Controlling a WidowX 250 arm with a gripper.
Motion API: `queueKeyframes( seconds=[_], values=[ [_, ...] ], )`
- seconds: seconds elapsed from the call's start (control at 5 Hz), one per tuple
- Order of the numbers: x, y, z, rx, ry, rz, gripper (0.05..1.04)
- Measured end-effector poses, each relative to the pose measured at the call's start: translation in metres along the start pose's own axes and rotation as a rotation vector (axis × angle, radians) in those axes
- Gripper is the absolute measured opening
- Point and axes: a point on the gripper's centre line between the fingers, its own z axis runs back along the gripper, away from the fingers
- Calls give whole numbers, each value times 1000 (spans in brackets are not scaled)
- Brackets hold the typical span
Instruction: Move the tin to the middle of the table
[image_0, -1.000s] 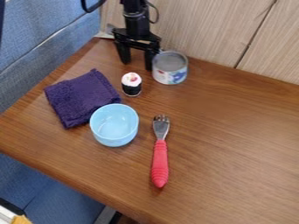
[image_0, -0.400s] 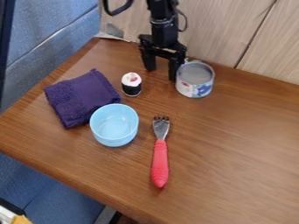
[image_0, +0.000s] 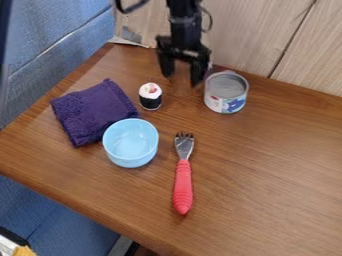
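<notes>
I have the gripper (image_0: 182, 79) spread wide and empty. The tin (image_0: 224, 103) stands upright just beside it, near the wooden panel (image_0: 248, 42). I expect a rigid, light body with slippery sides; it is too wide to straddle, so push it from the side.

Nothing here that can be read!
Round the side of the tin (image_0: 226, 87) runs a label (image_0: 233, 104), white and blue with a touch of red, and any lettering on it is too small to make out.
</notes>
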Motion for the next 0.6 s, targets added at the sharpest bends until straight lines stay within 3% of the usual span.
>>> queueKeyframes(
  seconds=[0.2, 0.4, 0.6],
  values=[
    [7, 8, 43, 49, -98, 10, 1001],
    [-1, 14, 61, 47, -143, 20, 1001],
    [-2, 19, 64, 50, -151, 28, 1001]
  ],
)
